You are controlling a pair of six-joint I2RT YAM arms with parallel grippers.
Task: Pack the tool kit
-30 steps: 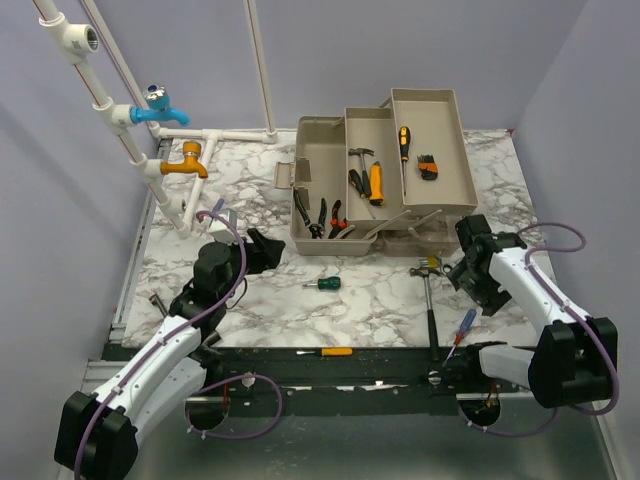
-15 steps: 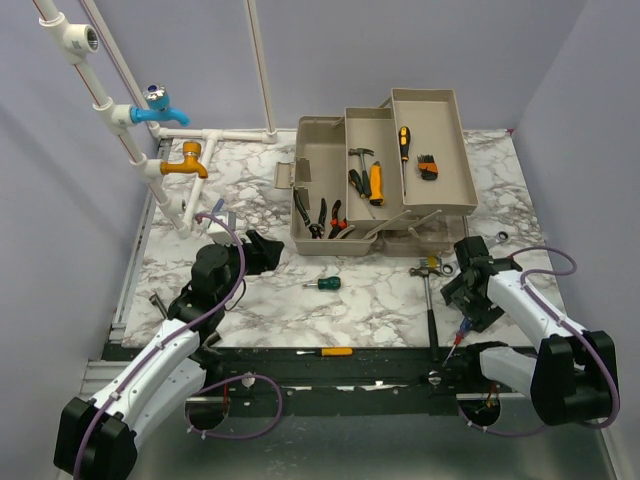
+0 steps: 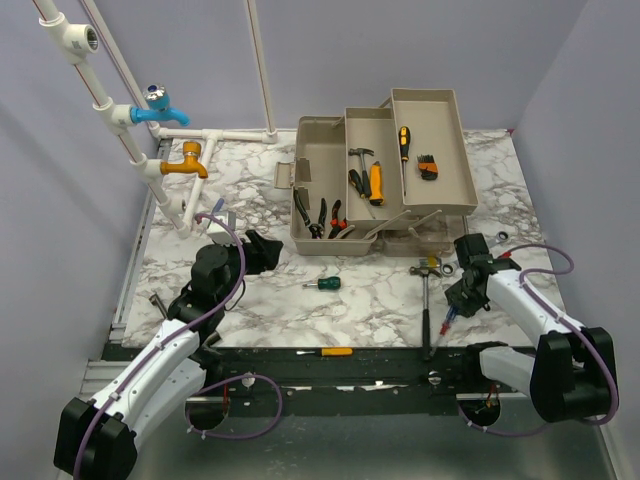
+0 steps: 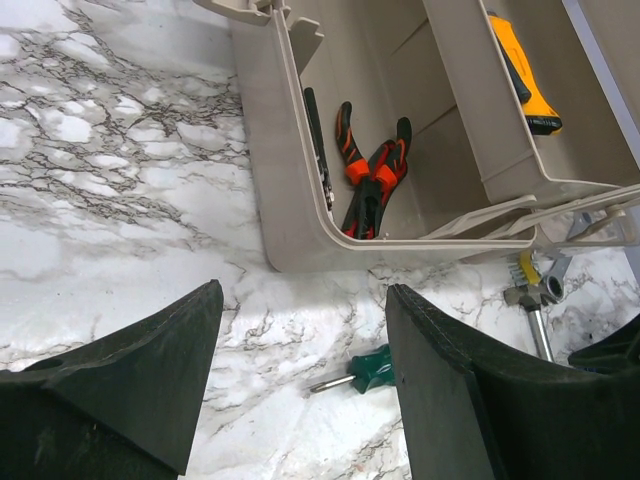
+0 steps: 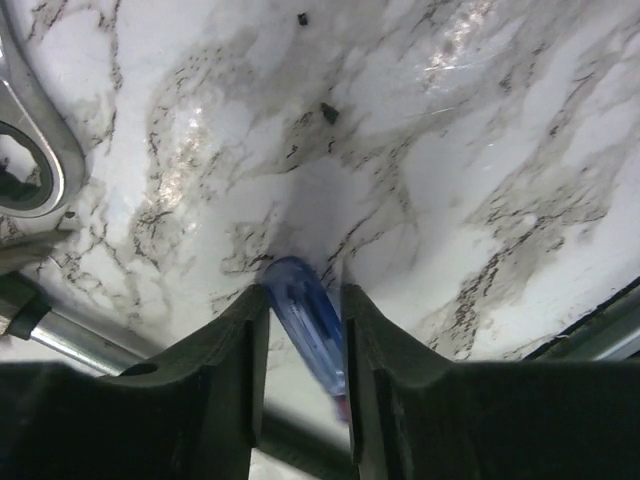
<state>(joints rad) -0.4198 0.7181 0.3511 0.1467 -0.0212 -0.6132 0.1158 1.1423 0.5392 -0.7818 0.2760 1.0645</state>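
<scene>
Between the right gripper's fingers sits the rounded end of the blue screwdriver. The two pads stand narrow and seem to press its handle from either side, so I judge it gripped, though not yet lifted off the table. The handle's long axis runs down the channel between the fingers, slightly skewed, not across it. That suits a straight lift.

Just left of the fingers lies the hammer, its shaft near and roughly alongside the screwdriver, with a wrench beyond it. The lift should go straight up to clear both.

From above, this grip is close to the table's near right corner, and the toolbox stands open toward the far edge, up and left of the right gripper. The right arm is plainly the nearer one.

The left gripper hangs wide and holds nothing near the box's near left corner. A green screwdriver lies on the marble just ahead of its fingers, shaft pointing left.
</scene>
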